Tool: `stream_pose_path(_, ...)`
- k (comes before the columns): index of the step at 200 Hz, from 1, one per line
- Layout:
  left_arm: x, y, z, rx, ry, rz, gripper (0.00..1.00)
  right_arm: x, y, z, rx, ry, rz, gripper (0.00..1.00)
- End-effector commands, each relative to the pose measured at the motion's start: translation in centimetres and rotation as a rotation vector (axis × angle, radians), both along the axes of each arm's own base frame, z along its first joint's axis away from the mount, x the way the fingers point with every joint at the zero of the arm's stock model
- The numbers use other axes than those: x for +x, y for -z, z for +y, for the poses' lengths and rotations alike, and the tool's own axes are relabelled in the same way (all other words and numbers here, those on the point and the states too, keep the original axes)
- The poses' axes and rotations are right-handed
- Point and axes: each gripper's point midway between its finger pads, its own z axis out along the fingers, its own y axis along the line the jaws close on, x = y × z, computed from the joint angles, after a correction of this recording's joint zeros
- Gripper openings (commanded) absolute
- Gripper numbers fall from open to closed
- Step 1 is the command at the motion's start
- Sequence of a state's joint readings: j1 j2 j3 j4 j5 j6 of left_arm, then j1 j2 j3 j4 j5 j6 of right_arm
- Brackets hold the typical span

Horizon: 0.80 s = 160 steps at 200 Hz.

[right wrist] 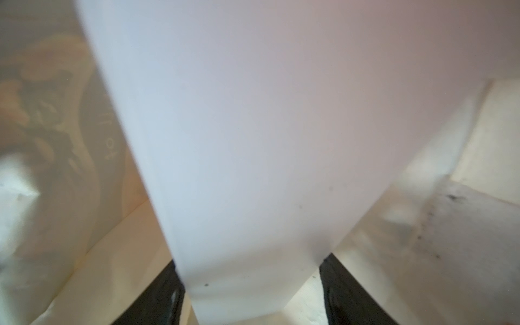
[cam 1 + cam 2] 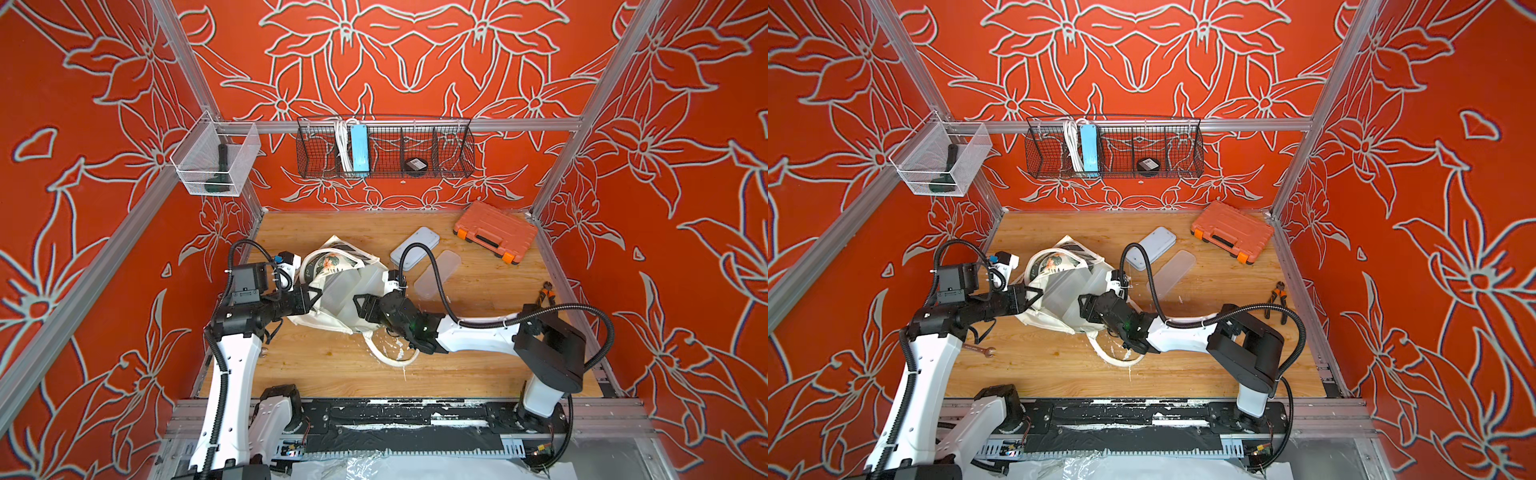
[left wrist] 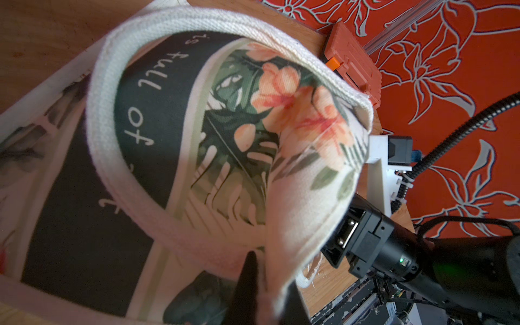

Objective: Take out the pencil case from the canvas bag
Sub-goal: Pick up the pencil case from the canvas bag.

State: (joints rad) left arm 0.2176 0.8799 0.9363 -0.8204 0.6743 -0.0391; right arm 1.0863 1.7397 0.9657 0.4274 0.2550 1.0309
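The cream canvas bag (image 2: pixel 318 322) (image 2: pixel 1042 323) lies mid-table with its mouth held open and its dark floral panel (image 3: pixel 157 135) turned up. My left gripper (image 2: pixel 312 297) (image 3: pixel 267 281) is shut on the cloth edge of the bag's mouth. A frosted white pencil case (image 2: pixel 340 291) (image 2: pixel 1064 294) (image 1: pixel 253 140) sits in the mouth, partly inside the bag. My right gripper (image 2: pixel 360 306) (image 1: pixel 250 278) is shut on the case's near end, one black finger on each side. One white handle (image 2: pixel 388 360) trails on the wood under the right arm.
A grey-blue case (image 2: pixel 414 248) and a frosted lid (image 2: pixel 438 274) lie just behind the right wrist. An orange tool case (image 2: pixel 494 230) sits at the back right, pliers (image 2: pixel 546 291) by the right wall, a wrench (image 2: pixel 980 350) near the left arm. A wire basket hangs on the back rail.
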Motion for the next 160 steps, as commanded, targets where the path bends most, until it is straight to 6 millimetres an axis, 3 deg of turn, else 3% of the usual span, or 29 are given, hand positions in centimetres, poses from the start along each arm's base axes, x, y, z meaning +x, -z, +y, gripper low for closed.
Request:
stream_pose_path(1, 0.3, -0.4, 0.2, -0.006, -0.005, -0.027, 0.00, -0.3, -0.7, -1.4, -0.039, 0.023, -0.032, 0.69)
stream_pose_path(77, 0.5, 0.0, 0.6, 0.007, -0.022, -0.029, 0.00, -1.0, -1.0, -4.3, -0.059, 0.060, -0.052, 0.70)
stream_pose_path(160, 0.9, 0.4, 1.2, 0.030, -0.040, -0.029, 0.00, -1.6, -4.1, -8.6, -0.118, 0.118, -0.125, 0.71)
